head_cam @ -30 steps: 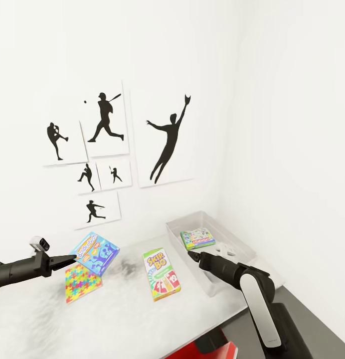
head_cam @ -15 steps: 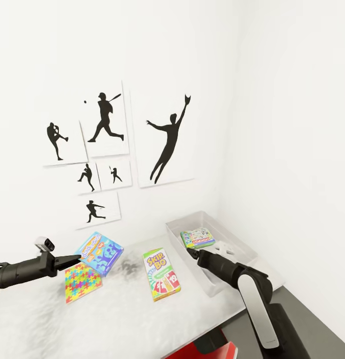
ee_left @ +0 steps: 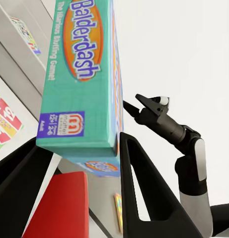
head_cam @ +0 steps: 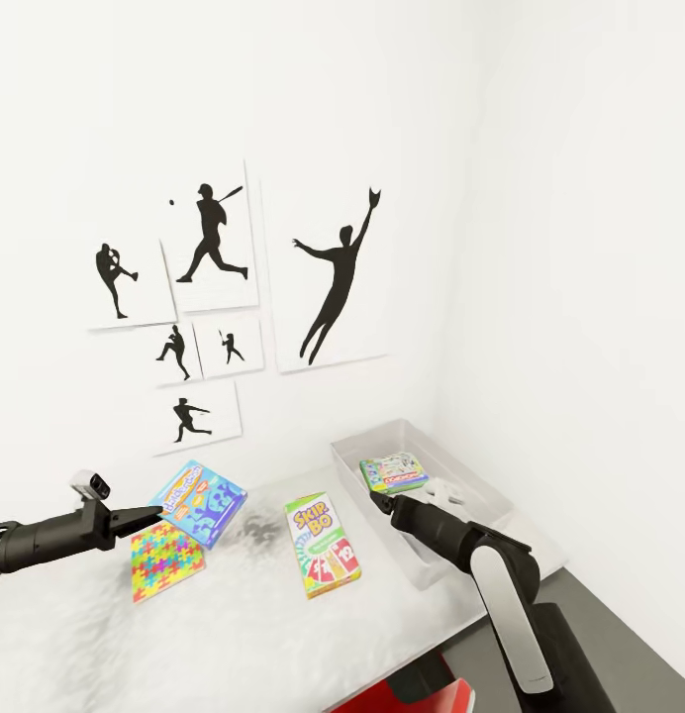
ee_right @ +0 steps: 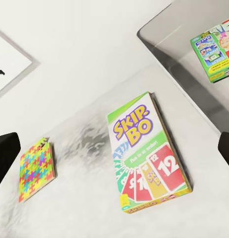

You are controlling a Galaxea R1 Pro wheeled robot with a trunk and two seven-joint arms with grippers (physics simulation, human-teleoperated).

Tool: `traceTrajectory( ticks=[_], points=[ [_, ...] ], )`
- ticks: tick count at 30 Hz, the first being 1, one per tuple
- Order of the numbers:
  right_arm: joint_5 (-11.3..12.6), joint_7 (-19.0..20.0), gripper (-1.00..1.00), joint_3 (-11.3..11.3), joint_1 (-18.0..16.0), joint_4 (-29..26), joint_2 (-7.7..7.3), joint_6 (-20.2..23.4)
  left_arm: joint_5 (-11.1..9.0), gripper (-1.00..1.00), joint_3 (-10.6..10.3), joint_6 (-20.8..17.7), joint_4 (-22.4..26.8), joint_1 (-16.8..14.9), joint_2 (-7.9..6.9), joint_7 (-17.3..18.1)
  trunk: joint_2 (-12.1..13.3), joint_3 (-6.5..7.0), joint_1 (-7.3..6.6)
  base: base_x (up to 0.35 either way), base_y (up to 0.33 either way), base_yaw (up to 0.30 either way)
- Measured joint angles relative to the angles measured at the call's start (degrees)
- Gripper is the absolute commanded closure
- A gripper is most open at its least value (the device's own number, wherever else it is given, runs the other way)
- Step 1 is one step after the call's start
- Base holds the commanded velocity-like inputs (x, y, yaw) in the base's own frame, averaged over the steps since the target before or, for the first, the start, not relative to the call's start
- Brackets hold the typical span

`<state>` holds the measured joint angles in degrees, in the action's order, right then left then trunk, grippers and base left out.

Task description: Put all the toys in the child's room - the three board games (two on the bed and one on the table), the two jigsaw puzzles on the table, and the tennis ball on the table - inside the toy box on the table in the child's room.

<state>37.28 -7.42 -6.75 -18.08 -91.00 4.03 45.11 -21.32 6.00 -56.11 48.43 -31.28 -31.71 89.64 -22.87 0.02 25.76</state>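
My left gripper (head_cam: 149,515) is shut on the edge of a blue-and-orange "Balderdash" board game (head_cam: 199,500), held tilted above the table (head_cam: 234,624). The left wrist view shows that box (ee_left: 84,74) clamped between the fingers (ee_left: 144,188). Below it a jigsaw puzzle (head_cam: 164,561) lies flat. The "SKIP-BO" board game (head_cam: 321,545) lies mid-table, to the left of the grey toy box (head_cam: 370,434). A green board game (head_cam: 393,474) lies inside the toy box. My right gripper (head_cam: 382,503) hovers open by the toy box's near left wall, above the SKIP-BO box (ee_right: 144,158).
Black baseball-player pictures (head_cam: 328,282) hang on the white wall behind the table. The table sits in a corner, with the right wall close behind the toy box. Something red (head_cam: 422,693) shows below the table's front edge. A small white thing (head_cam: 443,490) lies in the toy box.
My left gripper has carried the Balderdash box slightly rightwards, towards the toy box. The right arm has barely moved.
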Motion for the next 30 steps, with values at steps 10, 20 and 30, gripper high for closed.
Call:
traceTrajectory(
  ticks=[10, 20, 30],
  points=[
    [0.0, 0.0, -1.0, 0.0, 0.0, 0.3, 0.0, 0.0, 0.0, 1.0, 0.0, 0.0, 0.0, 0.0, 0.0, 0.0, 0.0, 0.0, 0.0, 0.036, 0.008, 0.0],
    [0.0, 0.0, -1.0, 0.0, 0.0, 0.3, -0.05, 0.0, 0.0, 1.0, 0.0, 0.0, 0.0, 0.0, 0.0, 0.0, 0.0, 0.0, 0.0, 0.025, 0.025, 0.0],
    [0.0, 0.0, -1.0, 0.0, 0.0, 0.3, -0.03, 0.0, 0.0, 1.0, 0.0, 0.0, 0.0, 0.0, 0.0, 0.1, 0.0, 0.0, -0.01, 0.012, 0.029, 0.0]
  ],
)
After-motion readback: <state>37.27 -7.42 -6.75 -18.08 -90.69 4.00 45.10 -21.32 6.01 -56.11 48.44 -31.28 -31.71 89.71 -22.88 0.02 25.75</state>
